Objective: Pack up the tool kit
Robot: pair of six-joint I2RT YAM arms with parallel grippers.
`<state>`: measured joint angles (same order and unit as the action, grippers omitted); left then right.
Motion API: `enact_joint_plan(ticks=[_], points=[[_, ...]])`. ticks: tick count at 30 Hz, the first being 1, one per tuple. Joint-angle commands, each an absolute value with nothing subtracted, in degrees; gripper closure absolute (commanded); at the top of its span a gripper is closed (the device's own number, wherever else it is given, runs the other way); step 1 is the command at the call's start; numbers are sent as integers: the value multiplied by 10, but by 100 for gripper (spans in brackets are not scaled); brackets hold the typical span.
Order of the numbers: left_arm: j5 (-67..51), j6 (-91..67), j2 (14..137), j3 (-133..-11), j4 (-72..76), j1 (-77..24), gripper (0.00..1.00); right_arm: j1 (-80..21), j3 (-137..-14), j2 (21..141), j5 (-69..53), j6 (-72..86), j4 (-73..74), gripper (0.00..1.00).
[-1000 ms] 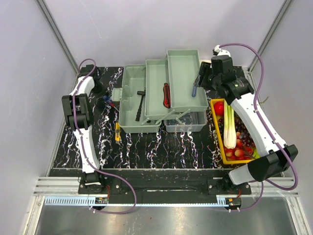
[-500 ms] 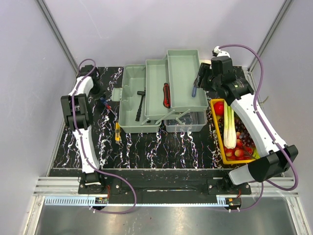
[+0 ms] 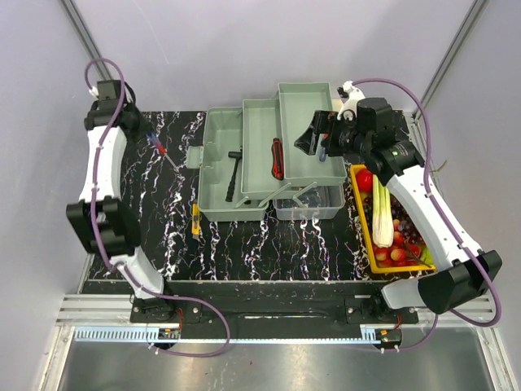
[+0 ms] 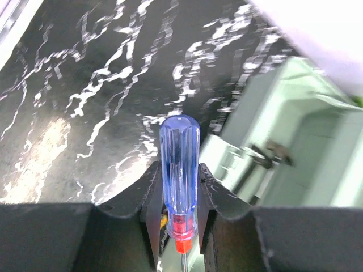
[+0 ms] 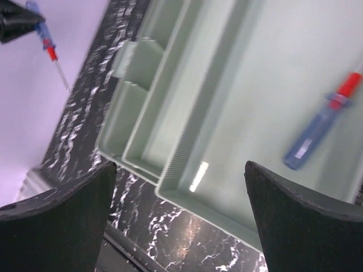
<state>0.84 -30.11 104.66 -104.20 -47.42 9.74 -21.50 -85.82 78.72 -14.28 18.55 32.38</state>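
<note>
The tool kit (image 3: 269, 163) stands open at the back centre, its pale green trays fanned out. My left gripper (image 3: 145, 133) is raised above the table left of the box, shut on a blue-handled screwdriver (image 4: 180, 161) with a red collar; its shaft points down towards the box. My left gripper (image 4: 178, 170) clamps the handle on both sides. My right gripper (image 3: 313, 140) hovers over the top tray (image 5: 272, 85), open and empty (image 5: 180, 167). A second blue screwdriver (image 5: 320, 122) lies loose in that tray. A hammer (image 3: 235, 174) and a red-and-black knife (image 3: 278, 157) lie in the trays.
A yellow tray of vegetables (image 3: 359, 213) stands right of the box, under the right arm. A small yellow tool (image 3: 195, 220) lies on the black marbled table in front of the box's left corner. White walls close in on both sides.
My left arm rose from the table and swung back left, lifting the screwdriver. My right gripper opened wider above the top tray and shifted left.
</note>
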Motion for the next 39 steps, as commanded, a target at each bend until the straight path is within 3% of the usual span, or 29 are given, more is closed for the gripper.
enact_joint_plan(ticks=[1,13,22,25,29,36,39], points=[[-90,-258,949,-1025,-432,80,100,-219,-850,781,-304,194,220,1],[-277,-353,795,-921,-223,-84,100,-256,-860,828,-407,230,112,1],[-314,-439,820,-910,-97,-204,100,-287,-862,865,-422,282,55,7],[-330,-445,837,-924,-95,-214,100,-291,-863,870,-420,289,54,15],[-337,-446,845,-927,-89,-225,100,-293,-862,875,-426,294,54,37],[-347,-451,859,-936,-84,-233,100,-294,-860,881,-443,298,41,52],[-352,-453,861,-939,-84,-234,99,-294,-863,885,-445,306,37,65]])
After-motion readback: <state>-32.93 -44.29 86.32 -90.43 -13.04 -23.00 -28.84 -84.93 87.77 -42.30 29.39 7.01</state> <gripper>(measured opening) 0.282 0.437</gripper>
